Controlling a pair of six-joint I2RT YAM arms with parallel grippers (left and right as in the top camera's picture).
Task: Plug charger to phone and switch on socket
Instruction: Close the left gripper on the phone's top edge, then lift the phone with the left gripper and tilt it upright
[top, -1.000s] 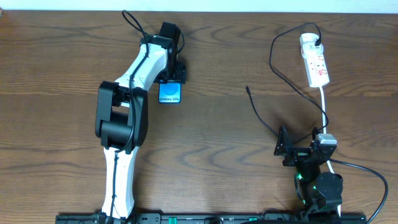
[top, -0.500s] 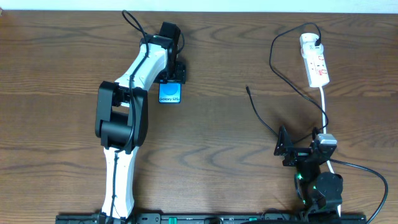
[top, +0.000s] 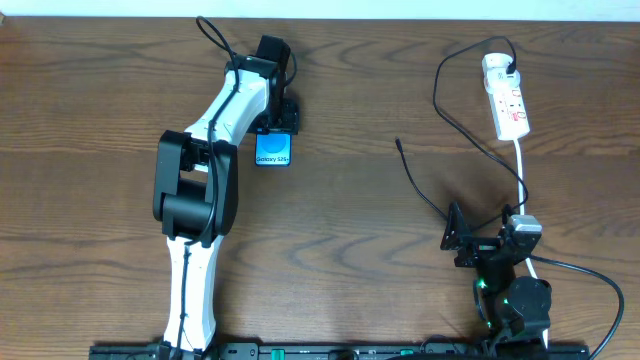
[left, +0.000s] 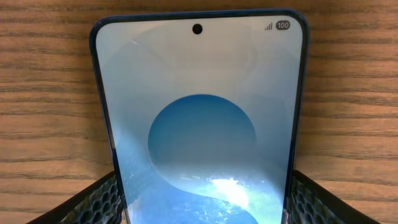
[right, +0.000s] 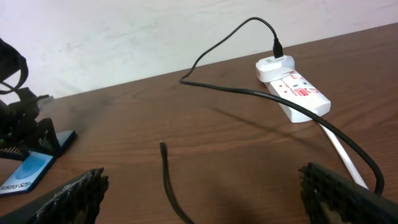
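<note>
A brown wooden table holds two robot arms. The long white left arm reaches forward so that the left gripper sits over one short end of the phone, which lies flat with its blue screen lit. The wrist view shows the mesh pads against both long edges, which reads as a clamp on the phone, probably to steady it for plugging in. The right gripper hovers low near the front edge, its fingers wide apart and holding nothing. Ahead of it and to its right, near the far edge, lies the socket, a white strip with red switch markings (I cannot tell whether it is switched on), whose thick white cord runs back toward that hand. The charger is plugged into the strip's far end, and its thin black cable loops back across the wood. The connector tip rests loose just ahead of the open fingers, with bare wood around it. The phone lies well off to that hand's left, across open tabletop.
</note>
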